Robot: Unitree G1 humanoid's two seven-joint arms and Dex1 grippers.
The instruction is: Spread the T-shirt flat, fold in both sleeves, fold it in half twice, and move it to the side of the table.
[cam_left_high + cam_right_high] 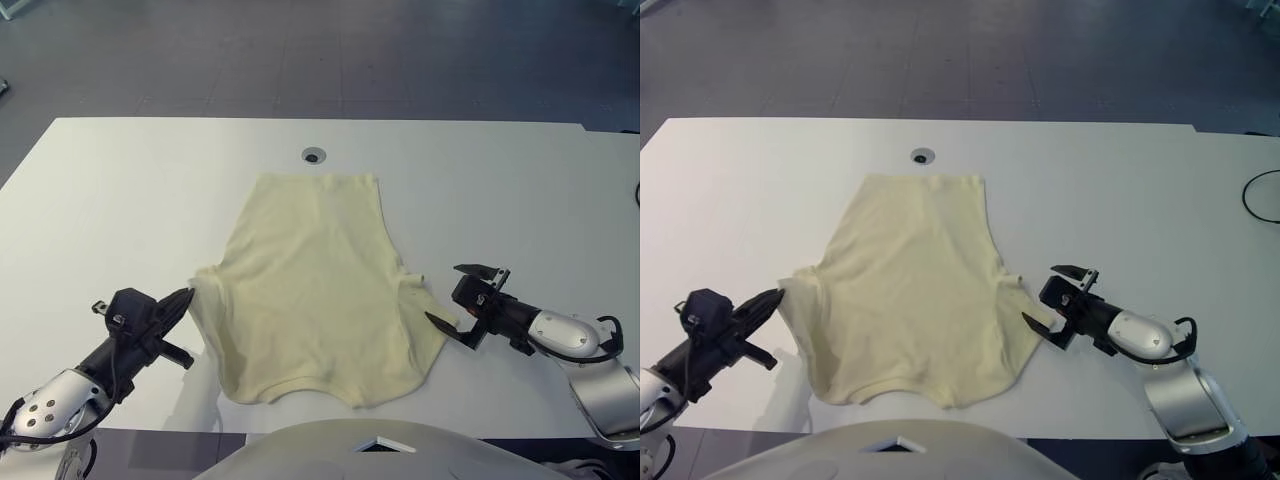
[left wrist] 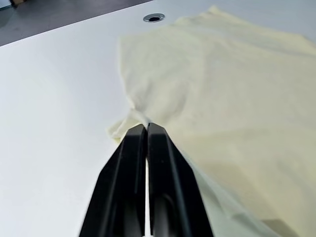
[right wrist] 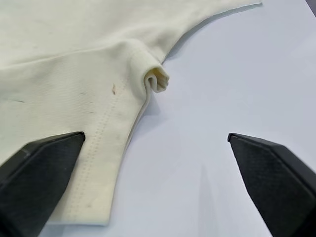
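my left gripper (image 1: 188, 293) sits at the table's (image 1: 120, 200) near left, fingers pressed together, tips touching the edge of the left sleeve (image 1: 205, 285); i cannot tell whether cloth is pinched between them. the shirt (image 1: 310, 290) lies in the middle of the table, collar toward me, hem far, body mostly flat, with light wrinkles near both armholes. beyond the hem, apart from it, is the table's hole (image 1: 314, 155). no bin or tray is in use; the shirt rests directly on the table. the right sleeve (image 3: 157, 81) lies spread out at the shirt's right edge, with only a small curl at its far corner. my right gripper (image 1: 442, 292) is just beside it, jaws wide, holding nothing, with one finger over the shirt's edge and the other over bare table. judged step: end of spreading, start of the sleeve folds; the halving folds and the move to the side are not yet done. next move calls for: a grip on each sleeve edge, then each sleeve carried inward onto the body without dragging the shirt off centre.
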